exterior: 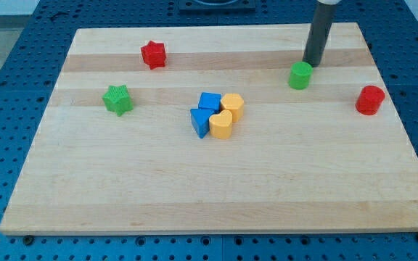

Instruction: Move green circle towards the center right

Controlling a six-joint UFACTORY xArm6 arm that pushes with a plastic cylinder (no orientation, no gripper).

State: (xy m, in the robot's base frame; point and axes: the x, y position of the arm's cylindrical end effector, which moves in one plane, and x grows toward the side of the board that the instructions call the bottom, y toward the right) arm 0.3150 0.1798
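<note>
The green circle [300, 75] is a short green cylinder on the wooden board [216, 196], in the upper right part. My dark rod comes down from the view's top, and my tip [310, 64] stands just above and to the right of the green circle, touching it or nearly so. A red circle [369, 100] lies to the right of the green circle and a little lower, near the board's right edge.
A red star [153, 54] lies at the upper left and a green star [117, 99] at the left. In the middle a blue cube [209, 101], a blue triangle [200, 122], a yellow hexagon [232, 106] and a yellow heart [221, 125] cluster together.
</note>
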